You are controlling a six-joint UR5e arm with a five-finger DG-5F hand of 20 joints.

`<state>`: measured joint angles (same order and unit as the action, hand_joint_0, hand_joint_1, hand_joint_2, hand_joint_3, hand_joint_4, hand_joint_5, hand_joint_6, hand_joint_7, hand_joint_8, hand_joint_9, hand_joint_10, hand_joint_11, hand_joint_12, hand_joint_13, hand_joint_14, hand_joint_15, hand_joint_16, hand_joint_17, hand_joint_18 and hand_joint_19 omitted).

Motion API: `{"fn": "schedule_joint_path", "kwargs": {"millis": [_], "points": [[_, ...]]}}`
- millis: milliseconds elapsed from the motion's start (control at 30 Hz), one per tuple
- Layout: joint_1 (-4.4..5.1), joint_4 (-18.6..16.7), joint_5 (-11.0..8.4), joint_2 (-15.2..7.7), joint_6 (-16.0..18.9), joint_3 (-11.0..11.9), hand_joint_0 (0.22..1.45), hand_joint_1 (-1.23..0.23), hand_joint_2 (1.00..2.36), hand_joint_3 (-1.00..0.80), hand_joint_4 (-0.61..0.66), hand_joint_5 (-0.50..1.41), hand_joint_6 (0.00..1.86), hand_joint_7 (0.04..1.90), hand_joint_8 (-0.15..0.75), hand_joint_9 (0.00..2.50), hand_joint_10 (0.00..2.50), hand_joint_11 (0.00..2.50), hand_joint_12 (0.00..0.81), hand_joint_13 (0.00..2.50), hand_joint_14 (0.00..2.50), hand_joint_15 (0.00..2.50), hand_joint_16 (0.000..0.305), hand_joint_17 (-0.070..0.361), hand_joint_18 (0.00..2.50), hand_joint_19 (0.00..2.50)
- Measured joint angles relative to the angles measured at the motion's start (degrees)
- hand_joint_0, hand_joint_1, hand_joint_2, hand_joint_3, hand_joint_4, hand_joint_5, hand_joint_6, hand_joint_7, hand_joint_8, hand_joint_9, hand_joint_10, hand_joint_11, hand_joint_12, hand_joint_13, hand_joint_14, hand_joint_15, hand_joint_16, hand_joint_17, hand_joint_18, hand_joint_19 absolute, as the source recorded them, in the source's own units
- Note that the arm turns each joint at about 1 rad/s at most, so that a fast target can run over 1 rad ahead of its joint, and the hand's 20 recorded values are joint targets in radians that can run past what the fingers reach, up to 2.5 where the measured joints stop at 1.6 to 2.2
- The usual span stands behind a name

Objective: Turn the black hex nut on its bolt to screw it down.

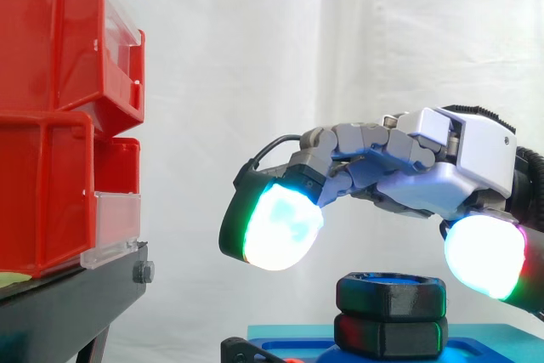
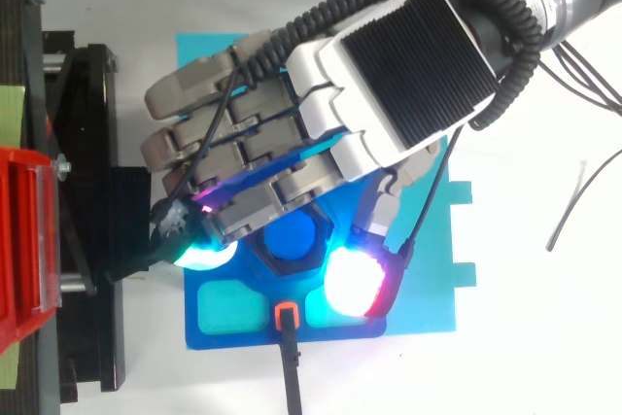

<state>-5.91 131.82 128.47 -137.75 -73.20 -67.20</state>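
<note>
A black hex nut point(image 1: 390, 292) sits on a blue bolt point(image 2: 292, 239), stacked over a second black hex piece point(image 1: 390, 335) on a blue base plate point(image 2: 225, 309). My hand point(image 1: 435, 178) hovers just above the nut, palm down and touching nothing. Its fingers are relaxed and spread, with one glowing fingertip point(image 1: 280, 225) to the left of the nut and the thumb's pad point(image 1: 484, 254) to the right, both higher than the nut's top. From above, the hand point(image 2: 389, 65) covers only the back edge of the nut, whose black rim point(image 2: 259, 253) shows between the two glowing pads.
Red bins point(image 1: 51, 125) stand stacked on a black stand point(image 1: 76, 299) to the left. The blue plate lies on a cyan sheet point(image 2: 432, 279). A small orange-and-black clip point(image 2: 287, 317) sits at the plate's front edge. Thin loose wires point(image 2: 573, 206) lie on the white table.
</note>
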Motion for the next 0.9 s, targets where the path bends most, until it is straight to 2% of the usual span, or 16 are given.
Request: {"fn": "schedule_joint_path", "kwargs": {"millis": [233, 633, 900], "points": [[0.74, 0.1, -0.14, 0.0, 0.0, 0.0, 0.43, -0.61, 1.00, -0.48, 0.09, -0.22, 0.50, 0.98, 0.189, 0.47, 0.01, 0.34, 0.280, 0.46, 0.01, 0.33, 0.034, 0.077, 0.17, 0.30], [1.60, 2.3, -0.32, 0.0, -1.2, 0.0, 0.45, -0.63, 1.01, -0.42, 0.09, -0.21, 0.50, 1.02, 0.183, 0.48, 0.01, 0.35, 0.267, 0.47, 0.01, 0.33, 0.032, 0.071, 0.18, 0.30], [1.67, 4.4, -0.32, 0.0, -2.4, 0.0, 0.44, -0.64, 1.00, -0.50, 0.12, -0.19, 0.50, 1.08, 0.192, 0.50, 0.01, 0.36, 0.273, 0.49, 0.01, 0.32, 0.032, 0.072, 0.22, 0.30]]}}
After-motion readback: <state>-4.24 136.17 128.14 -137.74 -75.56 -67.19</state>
